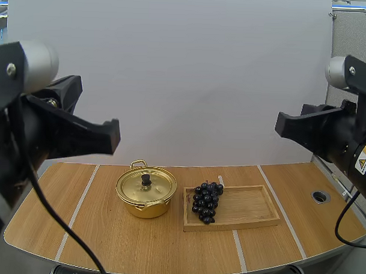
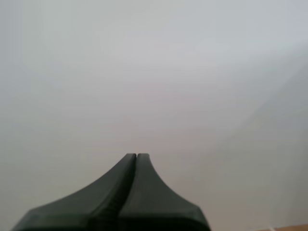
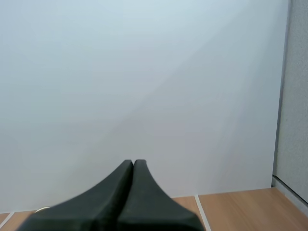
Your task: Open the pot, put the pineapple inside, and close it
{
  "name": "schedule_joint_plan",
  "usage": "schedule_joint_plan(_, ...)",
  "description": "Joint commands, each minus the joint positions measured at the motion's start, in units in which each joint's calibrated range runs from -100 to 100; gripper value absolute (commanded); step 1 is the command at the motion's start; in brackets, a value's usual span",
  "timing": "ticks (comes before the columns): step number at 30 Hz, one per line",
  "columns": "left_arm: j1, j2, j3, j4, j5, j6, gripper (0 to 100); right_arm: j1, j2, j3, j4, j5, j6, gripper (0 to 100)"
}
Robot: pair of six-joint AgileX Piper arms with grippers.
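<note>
Pot (image 1: pixel 143 202) lidded, grapes (image 1: pixel 206 202) on tray (image 1: pixel 253 207).
High: closed pot on table (image 1: pixel 107 242), just left of tray; grapes at tray's left end. Left wrist: left gripper (image 2: pixel 137 155) fingers pressed together, empty. Right wrist: right gripper (image 3: pixel 133 161) likewise closed on nothing.

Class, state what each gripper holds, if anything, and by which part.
Nothing is held. The left gripper and right gripper both have their jaws shut together on nothing.
</note>
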Motion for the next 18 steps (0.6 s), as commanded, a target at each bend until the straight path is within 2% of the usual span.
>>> schedule_joint_plan(1, 0.37, -0.32, 8.08, -0.48, -15.48, -4.39, 0, -0.52, -0.47, 2.52, -2.16, -6.33, 0.12, 0)
schedule_joint_plan(6, 0.37, -0.32, 15.81, -0.48, -24.46, -4.29, 0, -1.06, -0.47, 9.88, -2.16, -16.89, 0.12, 0)
schedule_joint_plan(10, 0.37, -0.32, 19.8, -0.48, -25.44, -4.29, 0, -4.07, -0.47, 16.34, -1.55, -26.47, 0.12, 0)
schedule_joint_plan(15, 0.37, -0.32, 22.98, -0.48, -26.27, -4.29, 0, -8.64, -0.47, 21.3, 4.38, -40.29, 0.12, 0)
schedule_joint_plan(18, 0.37, -0.32, 25.42, -0.48, -30.24, -4.29, 0, -10.14, -0.47, 23.24, 9.4, -44.04, 0.12, 0)
